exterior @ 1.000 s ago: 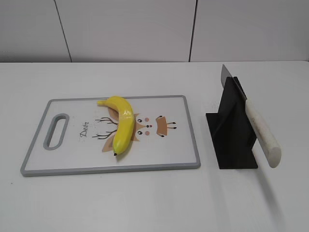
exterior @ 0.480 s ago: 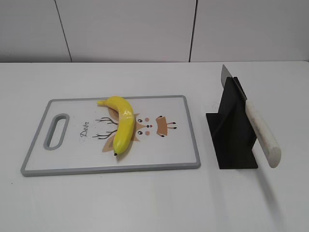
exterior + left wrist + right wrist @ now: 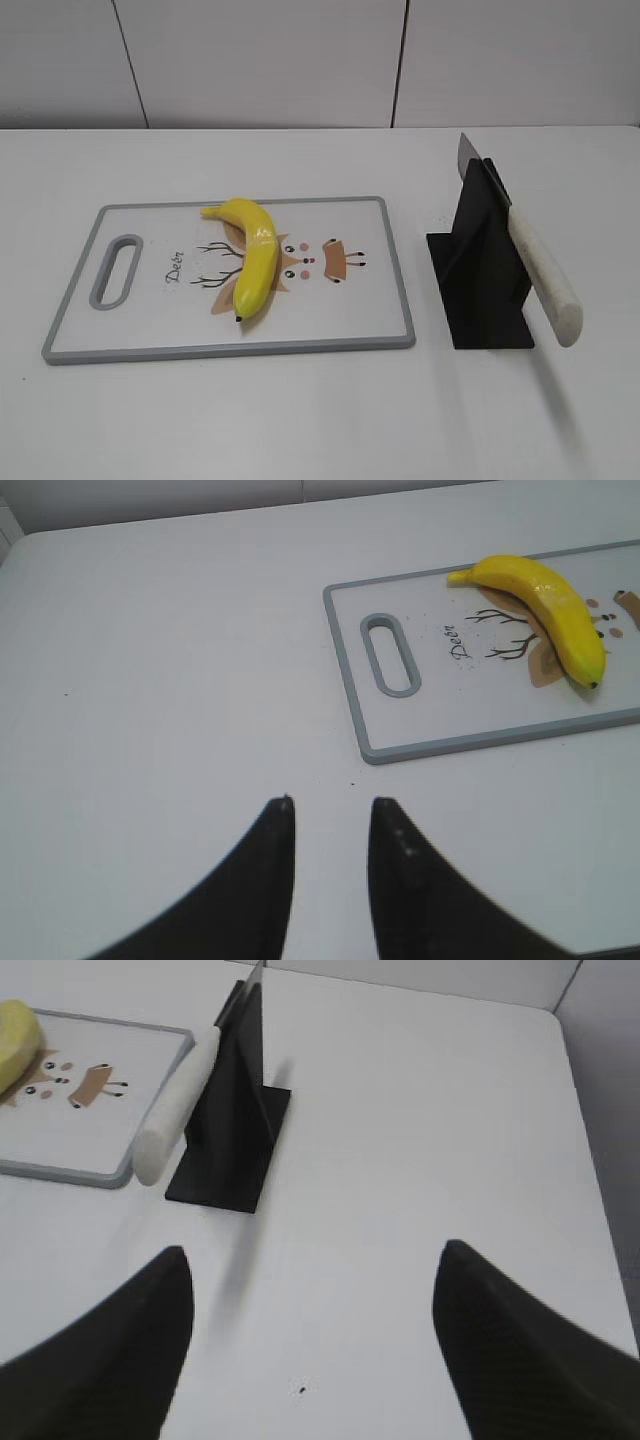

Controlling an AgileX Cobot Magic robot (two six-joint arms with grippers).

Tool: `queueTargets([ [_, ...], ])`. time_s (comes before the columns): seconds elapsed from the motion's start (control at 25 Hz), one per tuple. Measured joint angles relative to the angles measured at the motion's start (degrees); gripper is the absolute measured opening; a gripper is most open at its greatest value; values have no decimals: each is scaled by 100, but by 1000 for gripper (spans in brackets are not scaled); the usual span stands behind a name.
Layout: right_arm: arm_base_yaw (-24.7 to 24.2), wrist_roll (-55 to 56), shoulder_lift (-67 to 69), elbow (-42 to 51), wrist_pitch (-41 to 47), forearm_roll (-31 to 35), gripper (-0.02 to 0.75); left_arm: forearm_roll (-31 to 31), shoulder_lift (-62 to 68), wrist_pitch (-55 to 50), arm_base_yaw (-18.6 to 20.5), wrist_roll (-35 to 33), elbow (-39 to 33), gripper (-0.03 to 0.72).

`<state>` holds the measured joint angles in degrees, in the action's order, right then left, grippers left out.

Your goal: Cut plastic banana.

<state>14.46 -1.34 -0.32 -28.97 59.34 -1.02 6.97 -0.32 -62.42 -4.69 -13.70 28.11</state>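
Left gripper nearly closed, a narrow gap between its fingers, holding nothing; right gripper spread wide, empty, above the desk. Plastic banana lies untouched.

The only readable text is the word "Deer", printed in dark cursive script on the white face of the cutting board, just right of the board's handle slot. In the exterior view it runs at a tilt, rising from left to right. In the left wrist view the same word reads nearly bottom to top, again beside the slot. It sits next to a cartoon deer face printed on the board. In the right wrist view the part of the board that shows carries only the drawing, with no lettering. No other words, brands, numbers or signs can be read anywhere.
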Motion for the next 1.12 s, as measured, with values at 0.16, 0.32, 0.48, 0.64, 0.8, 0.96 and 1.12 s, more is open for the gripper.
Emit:
queueTargets([
  [0.16, -552, 0, 0, 0, 0, 0, 573, 0, 0, 0, 0, 0, 0, 228],
  [0.32, -946, 0, 0, 0, 0, 6, 573, 0, 0, 0, 0, 0, 0, 228],
  [0.48, -1136, 0, 0, 0, 0, 6, 573, 0, 0, 0, 0, 0, 0, 228],
  [0.64, -1143, 0, 0, 0, 0, 6, 573, 0, 0, 0, 0, 0, 0, 228],
  [0.8, -1143, 0, 0, 0, 0, 6, 573, 0, 0, 0, 0, 0, 0, 228],
  [0.96, -1143, 0, 0, 0, 0, 6, 571, 0, 0, 0, 0, 0, 0, 228],
  [1.12, -1148, 0, 0, 0, 0, 6, 571, 0, 0, 0, 0, 0, 0, 228],
])
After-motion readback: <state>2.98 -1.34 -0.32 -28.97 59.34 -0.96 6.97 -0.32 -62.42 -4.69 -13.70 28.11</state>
